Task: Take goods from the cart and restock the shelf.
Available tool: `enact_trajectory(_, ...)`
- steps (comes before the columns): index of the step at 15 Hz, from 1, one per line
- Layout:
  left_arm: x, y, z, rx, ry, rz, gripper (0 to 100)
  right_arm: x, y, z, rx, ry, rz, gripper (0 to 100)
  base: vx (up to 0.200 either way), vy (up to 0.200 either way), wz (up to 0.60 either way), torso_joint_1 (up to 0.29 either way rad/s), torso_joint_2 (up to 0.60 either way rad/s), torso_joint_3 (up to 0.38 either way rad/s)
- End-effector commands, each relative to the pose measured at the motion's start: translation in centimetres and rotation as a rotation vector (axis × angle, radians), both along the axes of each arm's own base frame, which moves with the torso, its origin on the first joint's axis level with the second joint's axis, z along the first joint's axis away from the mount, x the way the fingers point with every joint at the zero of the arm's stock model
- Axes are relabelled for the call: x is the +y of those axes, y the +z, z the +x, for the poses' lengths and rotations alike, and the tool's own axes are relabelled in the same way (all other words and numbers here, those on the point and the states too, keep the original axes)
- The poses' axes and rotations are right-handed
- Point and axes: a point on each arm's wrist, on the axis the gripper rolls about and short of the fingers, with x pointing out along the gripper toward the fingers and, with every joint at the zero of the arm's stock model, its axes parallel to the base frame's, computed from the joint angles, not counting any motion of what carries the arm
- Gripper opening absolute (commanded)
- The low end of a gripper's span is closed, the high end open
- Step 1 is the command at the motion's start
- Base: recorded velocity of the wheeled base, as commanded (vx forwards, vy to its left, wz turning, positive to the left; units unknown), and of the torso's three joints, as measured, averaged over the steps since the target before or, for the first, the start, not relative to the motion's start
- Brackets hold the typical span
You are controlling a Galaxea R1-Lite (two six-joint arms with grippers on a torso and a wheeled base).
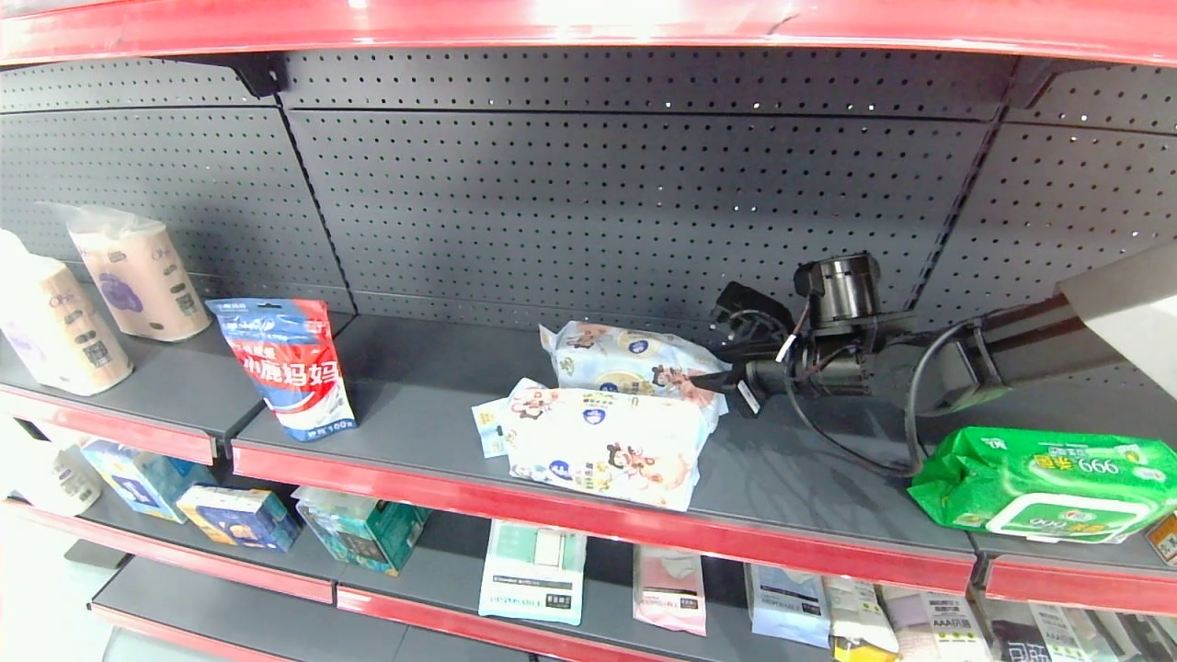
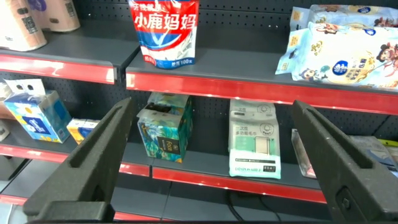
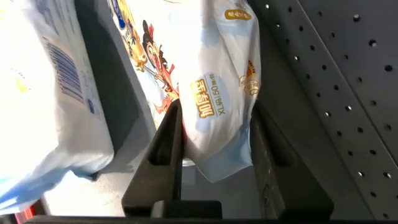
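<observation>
Nearest, in the left wrist view, the left end effector [image 2: 211, 112] hangs in front of the shelving with its two dark fingers [image 2: 93, 149] spread wide and nothing between them. Past them this view looks straight at the lower shelf [image 2: 205, 180], where a teal box [image 2: 163, 127] stands beside a white and green packet [image 2: 255, 140]. The head view looks down on the shelf [image 1: 570, 510] above, a dark deck with a red front lip. A front wipes pack [image 1: 602, 446] lies flat at its edge, at about six o'clock from the picture's centre. Touching it at twelve o'clock, deeper in, lies the rear wipes pack [image 1: 625, 359]. The right end effector [image 1: 726, 382] comes in from three o'clock and pinches that rear pack by its end. The right wrist view shows this grip close up, the crimped end of the pack pressed between both fingers, with the front pack alongside. A blue and red pouch [image 1: 290, 368] stands upright at nine o'clock. A green wipes pack [image 1: 1039, 478] lies at four o'clock, well apart from the others. Two paper rolls [image 1: 138, 276] stand at the far nine o'clock end. Behind everything runs a dark pegboard back panel [image 1: 598, 202].
</observation>
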Motion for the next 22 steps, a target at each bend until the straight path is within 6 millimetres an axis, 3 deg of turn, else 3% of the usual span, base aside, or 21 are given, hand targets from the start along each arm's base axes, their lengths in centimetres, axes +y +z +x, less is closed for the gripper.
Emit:
enact_trajectory(1, 0.0, 0.0, 0.0, 0.0, 0.0, 0.0, 100, 0.5, -0.38, 0.13, 0.003, 0.012, -0.001, 0, 0.0, 0.0, 0.0, 0.0, 0.0, 0.0)
enact_trajectory(7, 0.0, 0.0, 0.0, 0.0, 0.0, 0.0, 100, 1.24, -0.92, 0.7, -0.035, 0.02, 0.015, 0, 0.0, 0.0, 0.0, 0.0, 0.0, 0.0)
enact_trajectory(22, 0.0, 0.0, 0.0, 0.0, 0.0, 0.0, 100, 0.33, -0.76, 1.0, -0.042, 0.004, 0.013, 0, 0.0, 0.0, 0.0, 0.0, 0.0, 0.0)
